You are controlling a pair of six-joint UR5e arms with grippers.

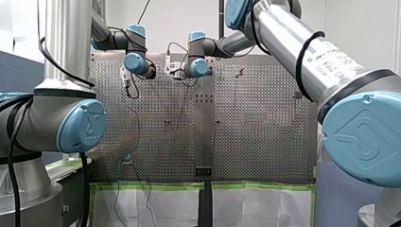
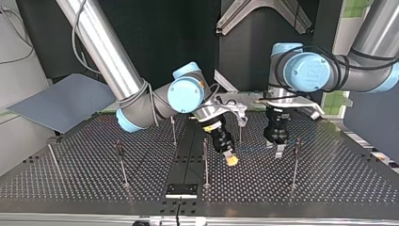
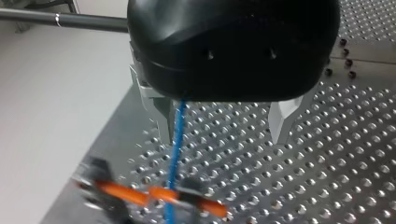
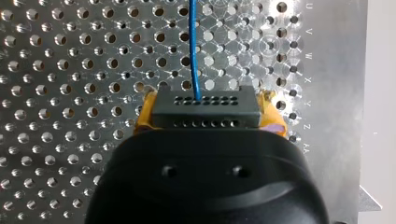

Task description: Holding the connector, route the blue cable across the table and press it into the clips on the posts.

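Two arms work over the perforated counter (image 2: 329, 183), with the blue cable (image 4: 193, 46) running between them.
The right arm's claw (image 2: 230, 160) is clamped on the dark connector (image 4: 207, 109), yellow pads (image 4: 144, 119) at either side, and the cable leaves the connector's face. The left arm's claw (image 3: 222, 137) stands wide, its metal fingers (image 3: 156, 109) apart. The cable drops between them close to one finger, ungripped. Thin posts (image 2: 205, 162) stand nearby, their clips too small to make out. An orange and black piece (image 3: 154, 193) under the left claw is too blurred to name.
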